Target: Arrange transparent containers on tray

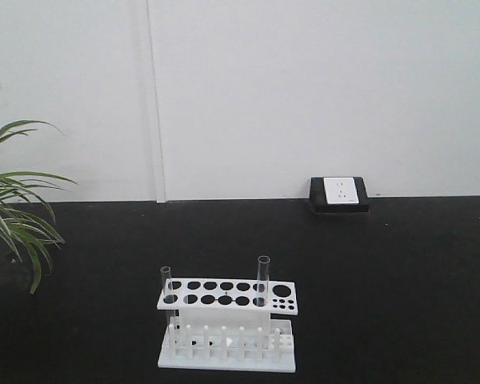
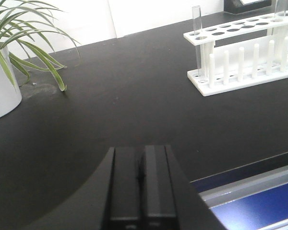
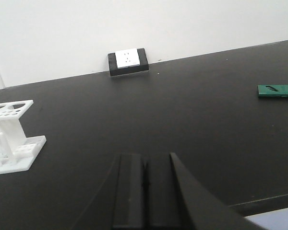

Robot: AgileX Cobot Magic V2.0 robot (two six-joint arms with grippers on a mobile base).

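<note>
Two transparent containers stand upright in a white rack (image 1: pixel 224 320) on the black table: one test tube (image 1: pixel 166 284) at the rack's left end and one test tube (image 1: pixel 262 280) toward its right. In the left wrist view the near tube (image 2: pixel 197 28) and the far tube (image 2: pixel 280 9) rise from the rack (image 2: pixel 240 62) at the upper right. The rack's end (image 3: pixel 9 139) shows at the left of the right wrist view. My left gripper (image 2: pixel 142 152) is shut and holds nothing, well short of the rack. My right gripper (image 3: pixel 145 159) is shut and holds nothing. The tray is out of view.
A potted plant (image 1: pixel 8 216) in a white pot (image 2: pixel 0 86) stands at the table's left. A black socket box (image 1: pixel 339 193) sits at the back wall. A flat green piece (image 3: pixel 277 90) lies at the right. The table's front edge (image 2: pixel 249 191) runs beside my left gripper.
</note>
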